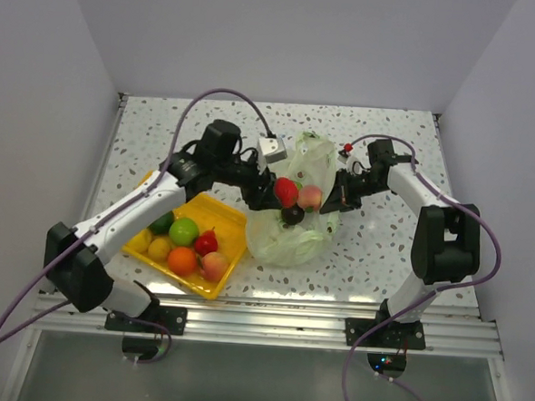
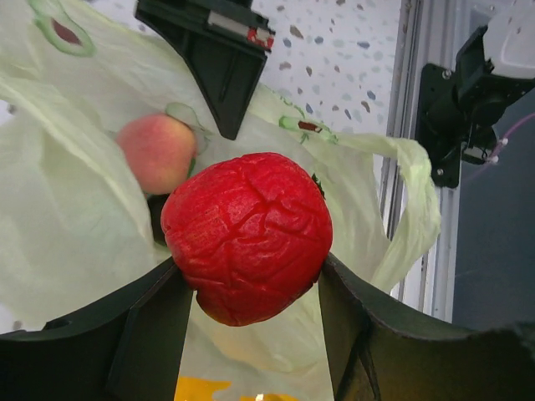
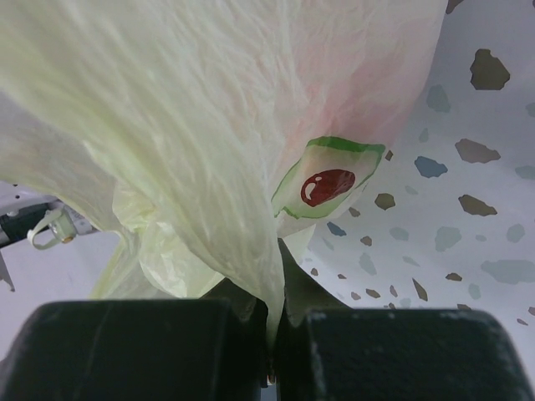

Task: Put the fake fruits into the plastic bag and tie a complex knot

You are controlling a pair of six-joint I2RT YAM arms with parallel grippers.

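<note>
The pale green plastic bag (image 1: 293, 234) with avocado prints lies at the table's middle, its mouth open. My left gripper (image 1: 281, 194) is shut on a wrinkled red fruit (image 2: 247, 234), held over the bag's mouth; it also shows in the top view (image 1: 286, 192). A pink peach (image 1: 310, 197) and a dark purple fruit (image 1: 292, 215) sit in the bag's opening; the peach shows in the left wrist view (image 2: 156, 151). My right gripper (image 1: 340, 194) is shut on the bag's edge (image 3: 251, 251), holding it up. Several fruits (image 1: 183, 245) lie in the yellow tray. No knot shows.
The yellow tray (image 1: 230, 218) sits left of the bag, under my left arm. A small white box (image 1: 271, 149) is part of my left arm. Walls close in on both sides and behind; a metal rail (image 1: 270, 314) runs along the front edge.
</note>
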